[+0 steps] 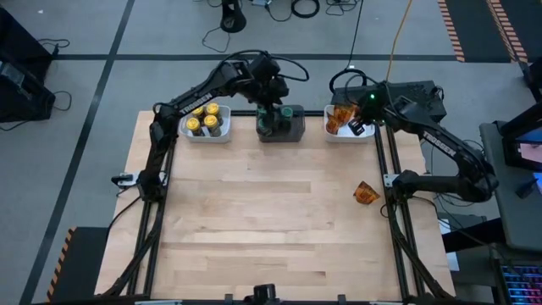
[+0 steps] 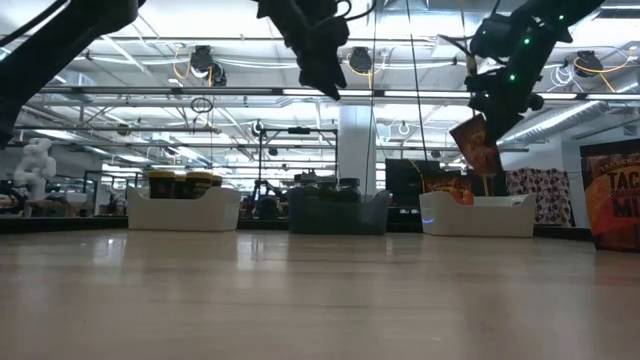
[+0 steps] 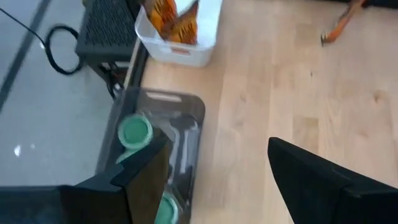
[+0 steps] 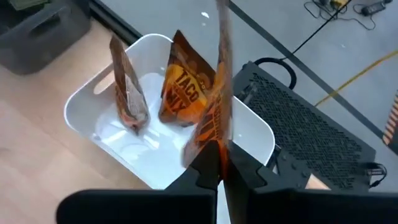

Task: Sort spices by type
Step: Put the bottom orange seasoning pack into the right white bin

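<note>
Spice packet (image 4: pixel 214 118), orange-brown, crinkly and opaque, is pinched edge-on in our right claw (image 4: pixel 222 163) above the white bin (image 4: pixel 87 102), where two like it stand. Left claw (image 3: pixel 217 174) hangs wide open, empty, over the grey bin (image 3: pixel 186 106).

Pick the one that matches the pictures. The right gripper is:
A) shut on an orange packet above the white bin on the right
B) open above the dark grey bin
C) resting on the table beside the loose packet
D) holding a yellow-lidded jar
A: the right gripper is shut on an orange packet held above the right white bin, which already has two packets standing in it.
</note>
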